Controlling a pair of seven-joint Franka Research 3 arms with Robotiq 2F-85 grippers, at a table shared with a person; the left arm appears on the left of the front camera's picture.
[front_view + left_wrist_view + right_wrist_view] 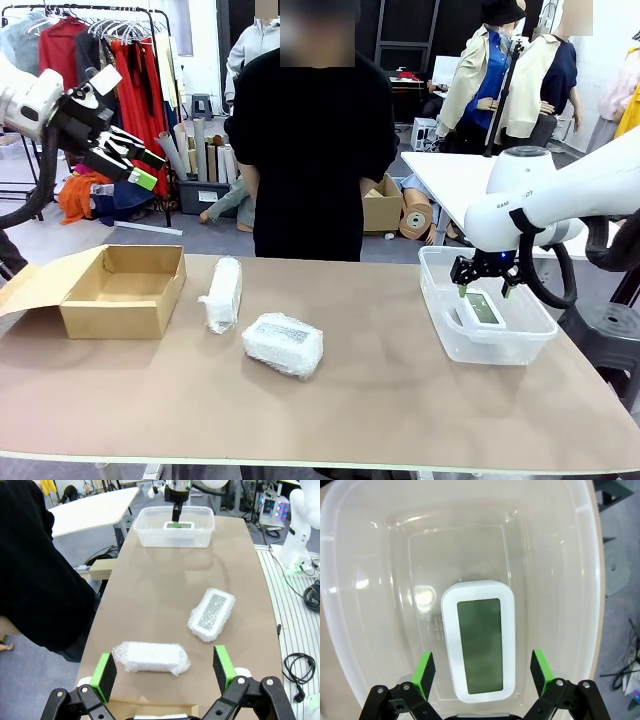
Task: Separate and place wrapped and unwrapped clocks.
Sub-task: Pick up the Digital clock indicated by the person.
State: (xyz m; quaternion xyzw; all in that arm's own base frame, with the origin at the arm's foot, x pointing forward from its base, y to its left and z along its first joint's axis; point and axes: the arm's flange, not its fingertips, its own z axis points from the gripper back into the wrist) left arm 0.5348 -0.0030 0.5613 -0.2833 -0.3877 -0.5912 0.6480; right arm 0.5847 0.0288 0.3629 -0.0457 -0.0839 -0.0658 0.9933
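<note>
The bare white clock (479, 640) with a grey-green screen lies flat on the floor of the clear plastic tub (365, 595). My right gripper (482, 669) hangs open just above it, fingers either side and apart from it; it appears over the tub (520, 345) as the right gripper (486, 290). Two bubble-wrapped clocks lie on the table: one (223, 293) near the cardboard box, one (283, 344) nearer the middle. My left gripper (135, 160) is raised high at the far left, open and holding nothing. Its own view looks down past its fingertips (164, 670) at both wrapped clocks (151, 657) (212, 614).
An open cardboard box (125, 290) stands at the table's left, flap folded out. A person in black (310, 140) stands at the far edge, hands behind the table line. Bare brown tabletop (380, 400) stretches between the wrapped clocks and the tub.
</note>
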